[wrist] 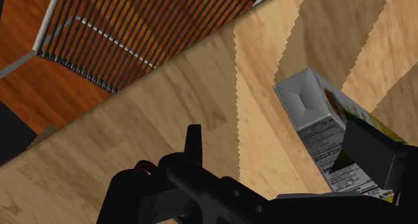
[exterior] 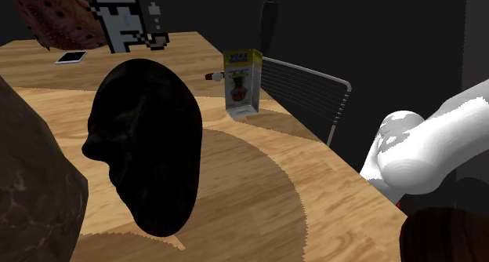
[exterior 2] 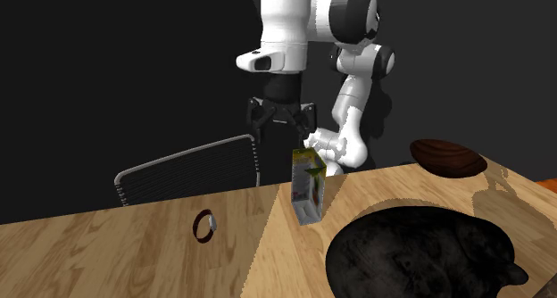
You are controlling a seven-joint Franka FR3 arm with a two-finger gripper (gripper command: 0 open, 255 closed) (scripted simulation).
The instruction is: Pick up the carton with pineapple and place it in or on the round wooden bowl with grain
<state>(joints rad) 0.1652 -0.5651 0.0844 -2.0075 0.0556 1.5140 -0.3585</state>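
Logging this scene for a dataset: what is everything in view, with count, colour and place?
table: one, light wood, under everything.
carton: one, yellow and white, upright at the table edge near the chair.
bowl: one, dark brown, second exterior view's right.
ear-shaped object: one, black, mid-table.
rock: one, dark brown, shoulder view's lower left.
blocky figure: one, white and black, shoulder view's top.
lumpy object: one, reddish brown, beside the blocky figure.
flat card: one, white, near the lumpy object.
ring: one, dark red, near the carton.
chair: one, grey frame, dark slats, beside the table.
arm: one, white, dark joints.
end effector: one, black, open, above the carton.
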